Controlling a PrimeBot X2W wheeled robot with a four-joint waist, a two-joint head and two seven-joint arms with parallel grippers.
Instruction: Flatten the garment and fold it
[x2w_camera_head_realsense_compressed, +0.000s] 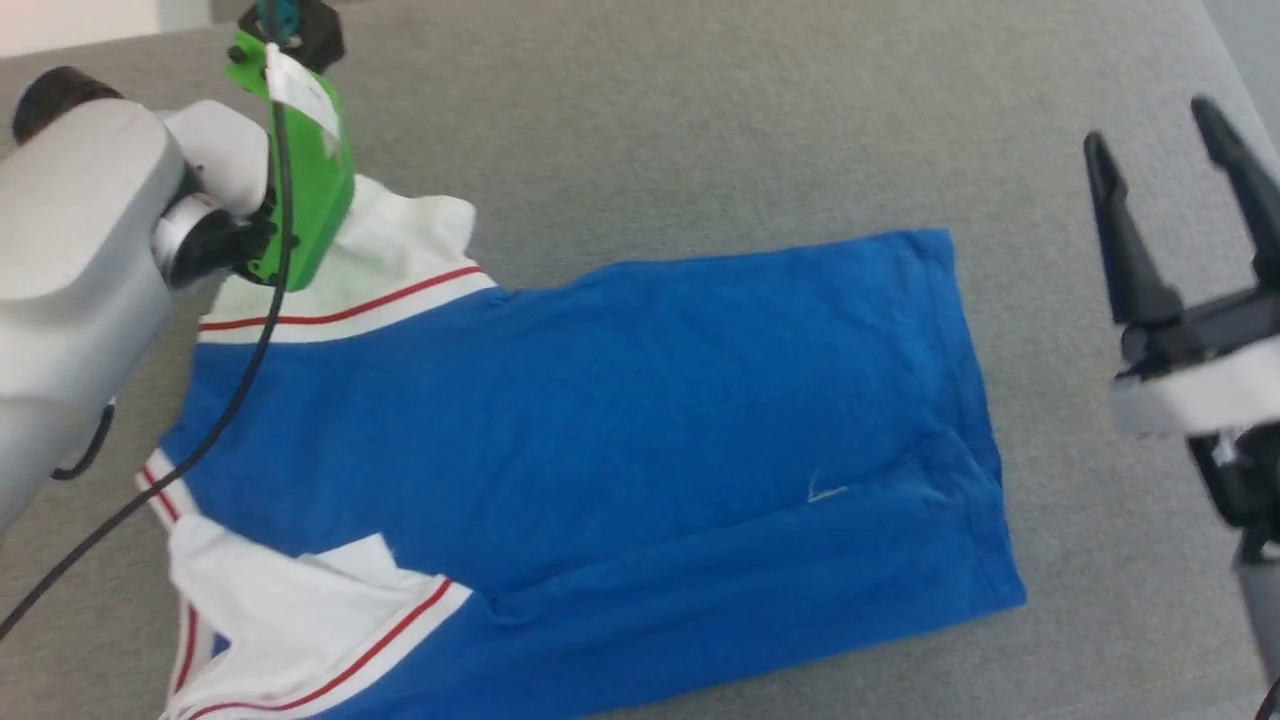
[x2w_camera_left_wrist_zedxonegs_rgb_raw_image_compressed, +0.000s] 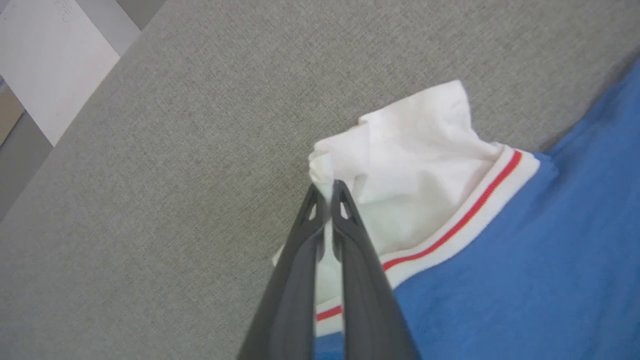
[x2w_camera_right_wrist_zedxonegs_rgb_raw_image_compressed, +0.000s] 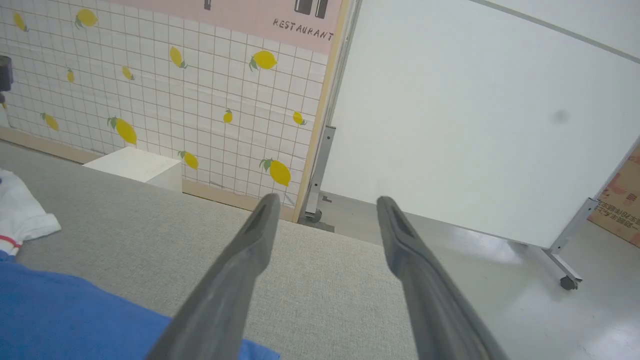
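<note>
The garment (x2w_camera_head_realsense_compressed: 620, 440), a royal-blue T-shirt with white, red-striped sleeves, lies mostly flat on the grey fabric surface (x2w_camera_head_realsense_compressed: 720, 130). Its far white sleeve (x2w_camera_left_wrist_zedxonegs_rgb_raw_image_compressed: 415, 165) is bunched up. My left gripper (x2w_camera_left_wrist_zedxonegs_rgb_raw_image_compressed: 327, 192) is shut on the edge of that sleeve, a fold of white cloth pinched between the fingertips. In the head view the left wrist with its green part (x2w_camera_head_realsense_compressed: 300, 190) hangs over that sleeve. My right gripper (x2w_camera_head_realsense_compressed: 1155, 130) stands open in the air to the right of the shirt's hem, nothing between its fingers. The near sleeve (x2w_camera_head_realsense_compressed: 300, 620) lies crumpled at the lower left.
Beyond the surface's far edge, the right wrist view shows a lemon-patterned tiled wall (x2w_camera_right_wrist_zedxonegs_rgb_raw_image_compressed: 165, 95), a white box (x2w_camera_right_wrist_zedxonegs_rgb_raw_image_compressed: 135, 167) and a white wheeled panel (x2w_camera_right_wrist_zedxonegs_rgb_raw_image_compressed: 475, 125). A black cable (x2w_camera_head_realsense_compressed: 220, 400) from the left arm hangs across the shirt's shoulder.
</note>
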